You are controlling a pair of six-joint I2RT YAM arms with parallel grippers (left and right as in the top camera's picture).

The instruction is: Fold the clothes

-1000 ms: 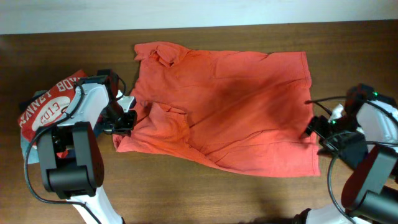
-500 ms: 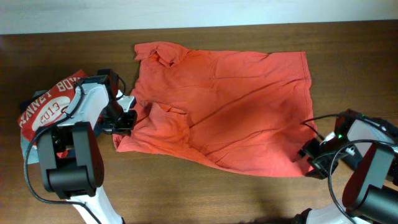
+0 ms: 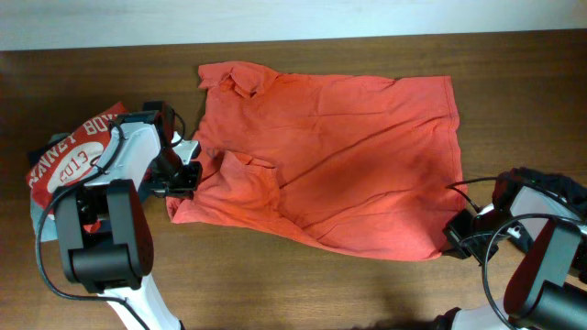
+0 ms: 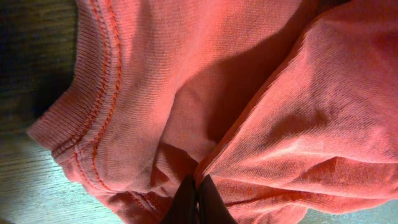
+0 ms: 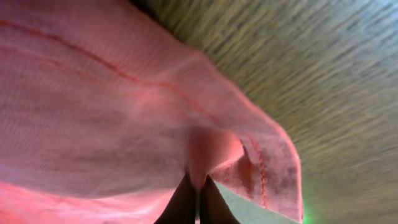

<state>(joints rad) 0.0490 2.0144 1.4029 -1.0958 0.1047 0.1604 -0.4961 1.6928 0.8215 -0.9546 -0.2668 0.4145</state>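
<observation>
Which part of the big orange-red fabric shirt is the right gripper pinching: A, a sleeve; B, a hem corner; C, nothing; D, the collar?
B: the right gripper is shut on a stitched hem corner of the orange-red shirt, at its lower right in the overhead view.

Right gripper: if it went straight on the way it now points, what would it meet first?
The orange-red shirt: the right gripper is shut on its hem corner and points into the spread cloth. What lies under that fold cannot be seen.
</observation>
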